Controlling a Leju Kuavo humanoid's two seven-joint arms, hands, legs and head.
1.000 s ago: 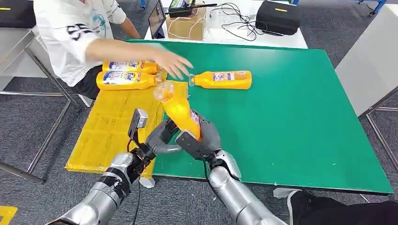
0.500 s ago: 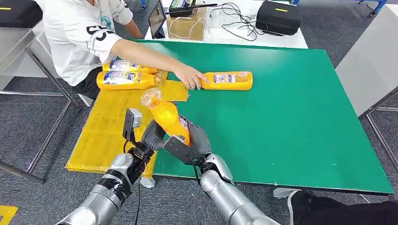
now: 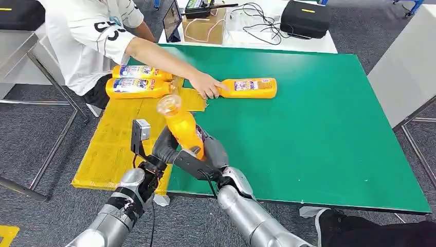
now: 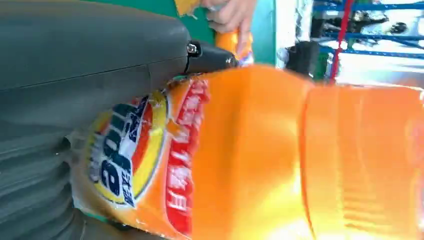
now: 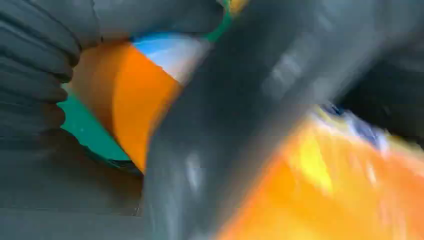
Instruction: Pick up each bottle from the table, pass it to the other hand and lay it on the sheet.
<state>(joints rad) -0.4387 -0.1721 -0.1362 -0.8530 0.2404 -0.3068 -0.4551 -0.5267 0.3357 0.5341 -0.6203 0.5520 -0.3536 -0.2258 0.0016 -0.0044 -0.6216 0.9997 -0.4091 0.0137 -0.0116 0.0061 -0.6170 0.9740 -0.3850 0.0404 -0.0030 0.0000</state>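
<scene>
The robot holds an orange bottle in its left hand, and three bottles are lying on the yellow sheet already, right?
Not quite: the head view shows two bottles on the yellow sheet, not three. The third bottle lies on the green table. The left hand does hold the orange bottle.

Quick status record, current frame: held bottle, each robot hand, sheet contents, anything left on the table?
held bottle: orange bottle, tilted, cap away from robot
left robot hand: grips its lower body
right robot hand: letting go of it
yellow sheet: two bottles lying at far end
green table: one bottle lying, person's hand on its neck
</scene>
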